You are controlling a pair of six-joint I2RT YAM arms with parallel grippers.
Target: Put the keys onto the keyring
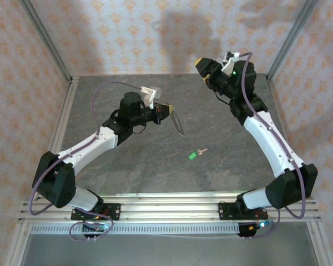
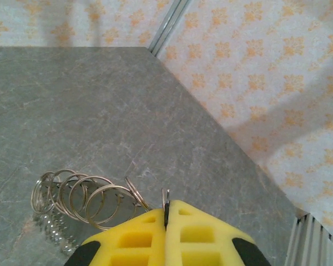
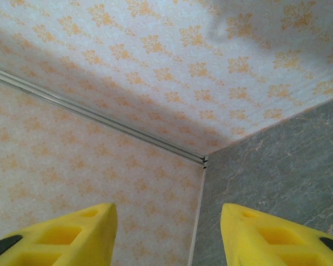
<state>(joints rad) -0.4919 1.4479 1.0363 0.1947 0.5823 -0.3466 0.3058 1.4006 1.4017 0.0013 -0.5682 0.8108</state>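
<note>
Left tool [image 2: 166, 213] pinches the springy, coiled keyring [image 1: 177, 124] by its rim. Key [image 1: 197, 154], on the tabletop [image 1: 127, 166] at the ring's five o'clock: light, slippery, probably best gripped by its green head. Right tool [image 3: 167, 221]: half-spread, empty.

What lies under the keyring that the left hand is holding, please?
Bare grey table and the ring's shadow show beneath the keyring. The green key lies apart, nearer the arm bases. The left hand covers the ring's pinched end with its yellow fingers.
</note>
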